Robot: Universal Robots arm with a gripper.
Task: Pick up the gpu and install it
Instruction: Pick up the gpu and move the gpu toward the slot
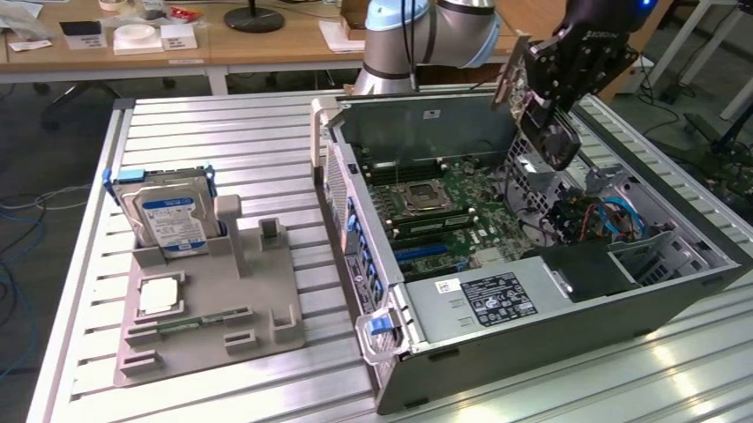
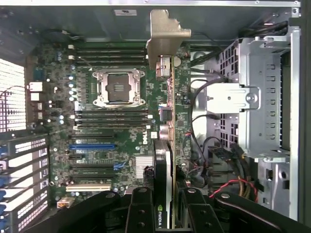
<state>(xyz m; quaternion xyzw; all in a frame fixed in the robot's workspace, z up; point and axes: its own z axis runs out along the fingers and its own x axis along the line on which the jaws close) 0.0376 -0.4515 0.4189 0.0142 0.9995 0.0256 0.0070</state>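
gripper (image 1: 562,84) is holding the gpu (image 1: 548,137), jaws partly closed on it | gpu is hanging over the motherboard (image 1: 447,211) of the open computer case (image 1: 565,326)

Dark gpu (image 2: 164,170) with pale bracket (image 2: 164,34)

The gpu (image 2: 163,165) carries a pale, matt metal bracket (image 2: 164,36).

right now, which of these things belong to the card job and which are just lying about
job: graphics card, gripped by the hand; open computer case; motherboard
lying about: hard drive; grey holder it stands in
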